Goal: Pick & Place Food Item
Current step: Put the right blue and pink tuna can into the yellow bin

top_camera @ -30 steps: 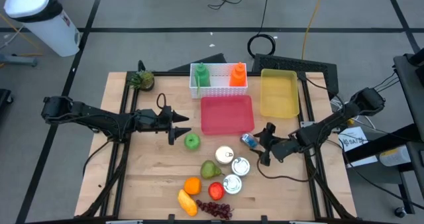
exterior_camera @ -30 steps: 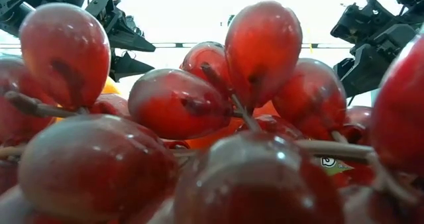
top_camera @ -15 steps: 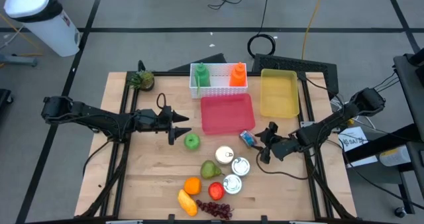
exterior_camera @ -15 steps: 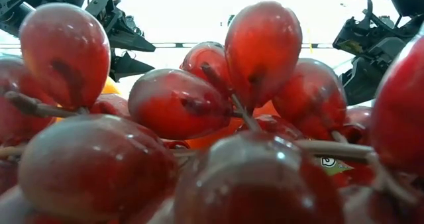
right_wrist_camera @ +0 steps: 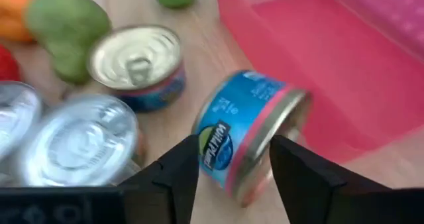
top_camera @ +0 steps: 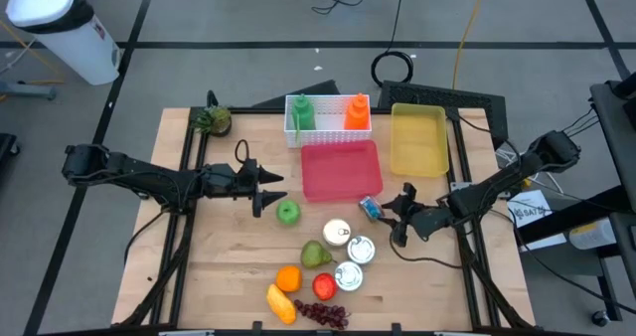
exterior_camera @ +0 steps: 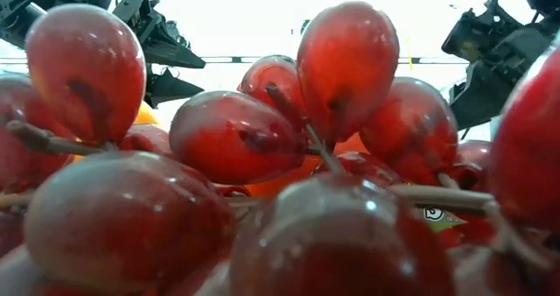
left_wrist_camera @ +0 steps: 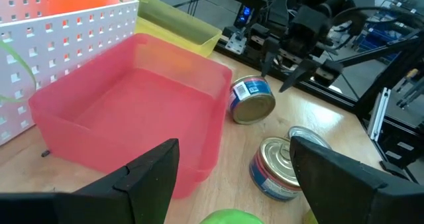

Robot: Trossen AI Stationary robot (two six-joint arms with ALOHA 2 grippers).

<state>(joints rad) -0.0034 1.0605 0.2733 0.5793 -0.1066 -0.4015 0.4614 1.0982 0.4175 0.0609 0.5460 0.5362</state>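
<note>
High view: right end effector nearer tipped blue can than before.

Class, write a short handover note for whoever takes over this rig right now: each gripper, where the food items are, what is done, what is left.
Right gripper: jaws closed on the blue can, which lies on its side beside the pink tray.
Left gripper: open, empty, hovering by the green apple.
Other cans, pear, orange and grapes sit on the table.
Done: nothing placed; the pink and yellow tray look empty.
Left: lift the can, place it.
</note>
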